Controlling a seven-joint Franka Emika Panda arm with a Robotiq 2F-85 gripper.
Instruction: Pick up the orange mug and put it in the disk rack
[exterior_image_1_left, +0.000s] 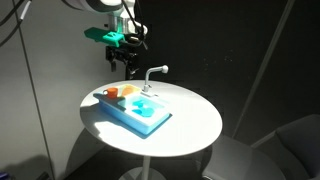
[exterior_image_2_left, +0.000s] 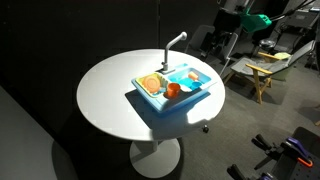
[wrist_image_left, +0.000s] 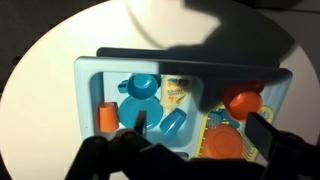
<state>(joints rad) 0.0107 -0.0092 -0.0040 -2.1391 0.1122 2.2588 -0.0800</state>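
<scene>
I log a round white counter (exterior_image_1_left: 195, 125) bearing a light blue rectangular plastic toy sink unit (exterior_image_1_left: 150, 123). Its flat rack end section (wrist_image_left: 213, 122) reads pale yellowish-white. The tiny plastic mug (wrist_image_left: 107, 117) is plain orange. The grey-white faucet (exterior_image_2_left: 176, 42) is unpatterned. The pincer (exterior_image_1_left: 128, 62) is black.

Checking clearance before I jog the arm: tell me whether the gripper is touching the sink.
Apart. In an exterior view the gripper hangs high above the sink, with dark background plainly visible between them.
</scene>
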